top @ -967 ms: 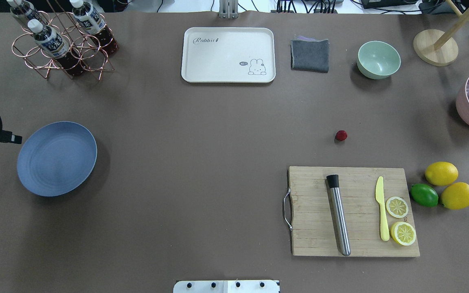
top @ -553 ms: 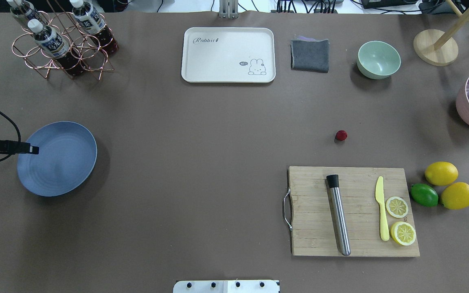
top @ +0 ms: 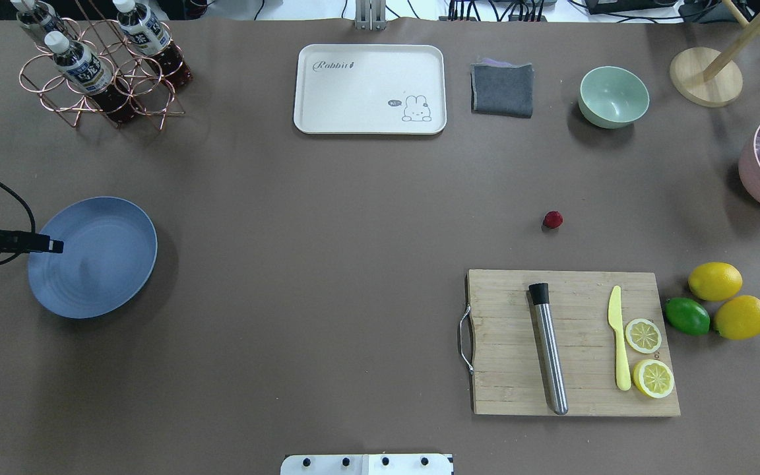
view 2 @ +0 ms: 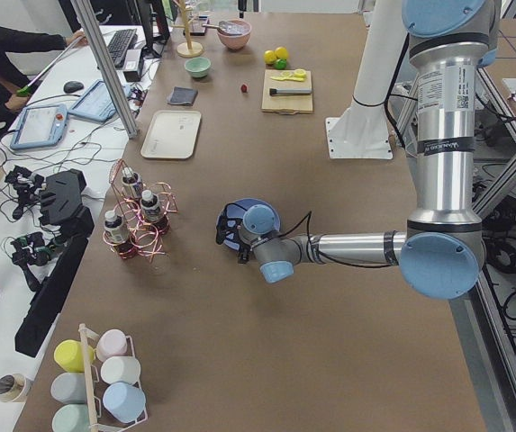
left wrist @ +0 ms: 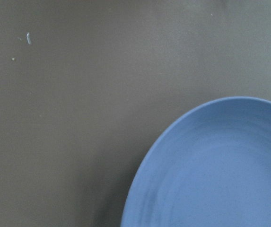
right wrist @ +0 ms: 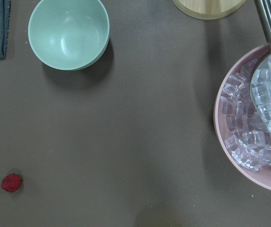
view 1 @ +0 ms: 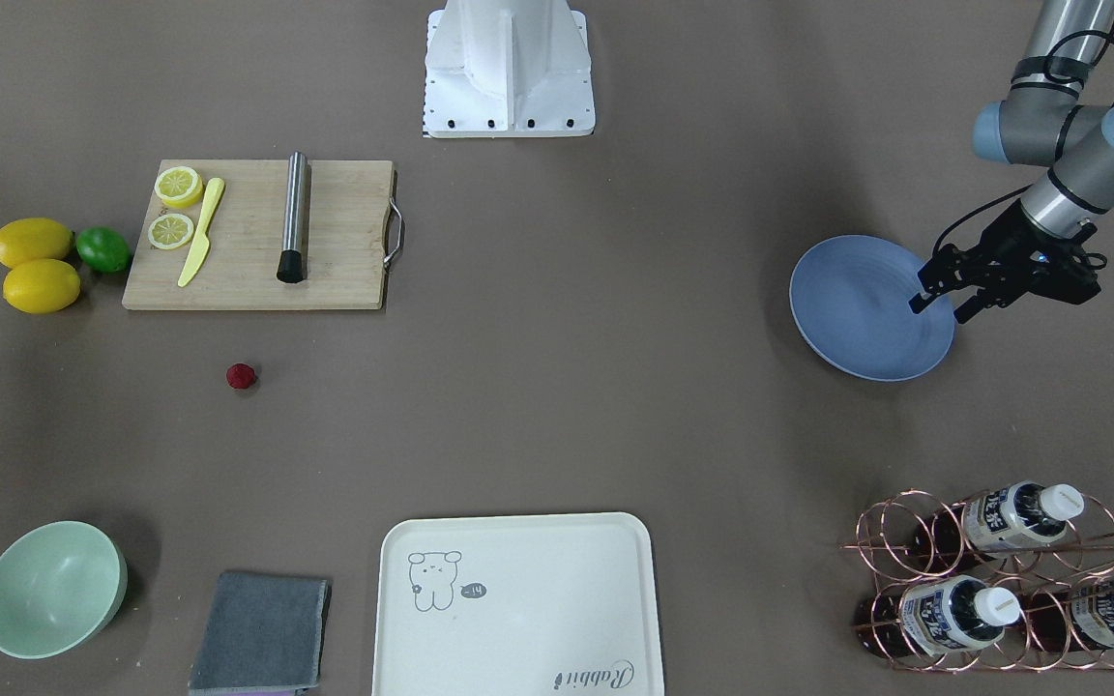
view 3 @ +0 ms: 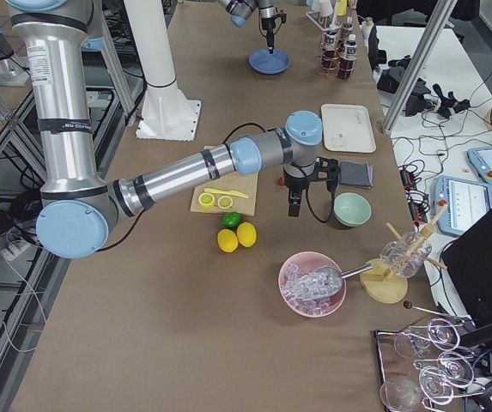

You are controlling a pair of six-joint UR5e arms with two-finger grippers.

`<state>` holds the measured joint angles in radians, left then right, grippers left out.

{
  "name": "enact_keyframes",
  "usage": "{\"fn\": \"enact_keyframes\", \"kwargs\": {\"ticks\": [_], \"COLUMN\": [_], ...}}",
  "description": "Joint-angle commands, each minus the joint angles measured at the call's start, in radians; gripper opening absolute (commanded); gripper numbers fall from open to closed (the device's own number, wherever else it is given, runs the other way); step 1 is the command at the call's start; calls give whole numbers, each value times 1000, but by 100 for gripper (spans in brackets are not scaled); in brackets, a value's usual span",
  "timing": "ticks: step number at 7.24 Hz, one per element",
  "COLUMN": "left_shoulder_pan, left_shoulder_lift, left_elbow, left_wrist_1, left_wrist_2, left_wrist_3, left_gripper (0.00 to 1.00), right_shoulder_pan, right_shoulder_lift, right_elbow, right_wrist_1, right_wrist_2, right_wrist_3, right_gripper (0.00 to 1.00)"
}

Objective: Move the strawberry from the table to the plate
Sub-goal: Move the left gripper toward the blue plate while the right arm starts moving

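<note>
strawberry [top: 553, 220] lay loose on the table [top: 327, 218], at 12 o'clock from the cutting board [top: 505, 369]. plate [top: 93, 264] sat well apart, toward 9 o'clock. left claw [view 1: 940, 309] hung spread over the plate's rim. right claw [view 3: 295, 204]: spread. risk: small and round, it could roll from a closing finger or drop on the long carry.

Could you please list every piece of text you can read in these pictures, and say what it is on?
"Rabbit": on the tray, in one corner.
"hi": probably, in the tiny bubble beside the tray's drawing.
Bottle labels: print too small to read.
</note>
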<state>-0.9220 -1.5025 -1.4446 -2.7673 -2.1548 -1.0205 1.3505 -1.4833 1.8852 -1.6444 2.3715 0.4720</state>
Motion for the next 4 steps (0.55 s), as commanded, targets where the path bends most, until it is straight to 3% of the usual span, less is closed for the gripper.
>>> {"fn": "enact_keyframes", "kwargs": {"ticks": [1,4], "left_shoulder_pan": [0,0], "left_shoulder_lift": [5,2], "left_elbow": [1,-10], "left_wrist_1": [0,3], "left_wrist_2": [1,-10], "left_wrist_3": [0,-9], "left_gripper": [0,0], "right_shoulder_pan": [-7,-10], "right_shoulder_lift": [5,5], "right_elbow": [0,0], "right_wrist_1": [0,-2], "right_wrist_2": [-2,-2], "right_wrist_3": [7,7], "right_gripper": [100,100]}}
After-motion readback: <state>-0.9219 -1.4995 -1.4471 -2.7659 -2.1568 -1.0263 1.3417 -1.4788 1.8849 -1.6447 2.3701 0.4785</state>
